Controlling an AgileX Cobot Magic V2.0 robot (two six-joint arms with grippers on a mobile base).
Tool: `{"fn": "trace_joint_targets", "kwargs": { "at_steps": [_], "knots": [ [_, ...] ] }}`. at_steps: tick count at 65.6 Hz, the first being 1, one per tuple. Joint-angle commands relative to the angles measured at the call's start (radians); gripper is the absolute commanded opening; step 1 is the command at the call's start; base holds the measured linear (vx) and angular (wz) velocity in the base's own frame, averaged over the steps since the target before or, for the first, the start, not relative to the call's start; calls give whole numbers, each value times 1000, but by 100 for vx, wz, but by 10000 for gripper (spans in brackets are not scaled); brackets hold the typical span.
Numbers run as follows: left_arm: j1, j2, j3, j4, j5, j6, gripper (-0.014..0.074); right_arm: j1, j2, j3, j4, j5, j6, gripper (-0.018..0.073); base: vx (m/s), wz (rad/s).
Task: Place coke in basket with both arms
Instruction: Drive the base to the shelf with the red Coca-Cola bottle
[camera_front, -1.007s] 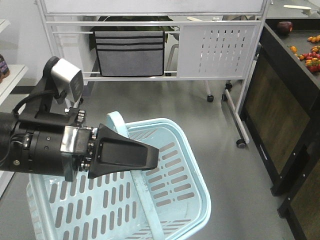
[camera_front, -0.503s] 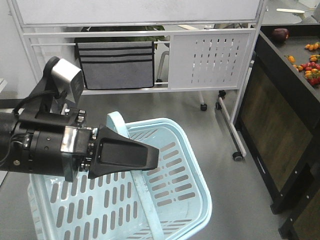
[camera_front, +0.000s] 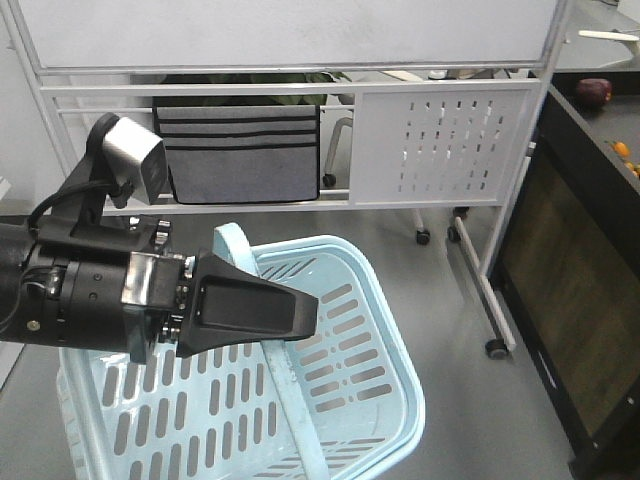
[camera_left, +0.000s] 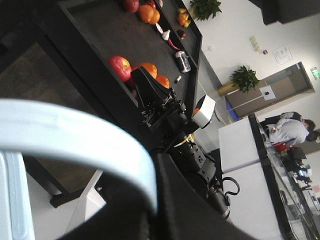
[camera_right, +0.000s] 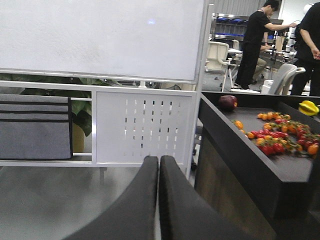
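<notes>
Gripping the basket (camera_front: 385, 330) by its swing handle (camera_front: 288, 400): left pincer (camera_front: 312, 308) is closed across the bar, wedge pointing right in the front view, bar passing under it. Left wrist view agrees: the pale blue handle arcs right across the lens with a black finger against its lower edge. Basket sits low in front of the robot over the grey floor (camera_front: 420, 250); can't tell whether it touches. Mouth faces up, tipped toward the front camera. Handle runs from the far rim to the near side, slanting down-right in frame. Near end is cut off by the frame edge, so can't call the basket's long axis. Inside, only its own slotted floor and walls show. Right pincer (camera_right: 158, 159): fingers pressed together, nothing between them, pointing level at a white perforated panel (camera_right: 145, 125) under a whiteboard (camera_right: 100, 35). From the left wrist camera the right arm (camera_left: 192, 155) shows beyond the handle, beside a dark bench (camera_left: 115, 30). Bench carries loose produce: small red and orange tomatoes (camera_right: 272, 140), a dark red fruit (camera_right: 228, 102), a yellow item (camera_right: 309, 107). Grey fabric pocket organiser (camera_front: 240, 150) hangs on the whiteboard frame, behind the basket. Two people (camera_right: 257, 40) stand in the far background.
</notes>
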Motion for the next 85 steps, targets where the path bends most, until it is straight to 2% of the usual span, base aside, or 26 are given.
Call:
{"fn": "trace_joint_targets", "kwargs": {
  "at_steps": [1,42,85],
  "knots": [
    [-7,-27,-23,-90,16,8,-6,1,-13,8,-11,-68,-9,-2,26,12],
    [-7,-27,-23,-90,16,8,-6,1,-13,8,-11,-68,-9,-2,25,23],
    [-7,-27,-23,-90,16,8,-6,1,-13,8,-11,-68,-9,-2,22,45]
  ]
}}
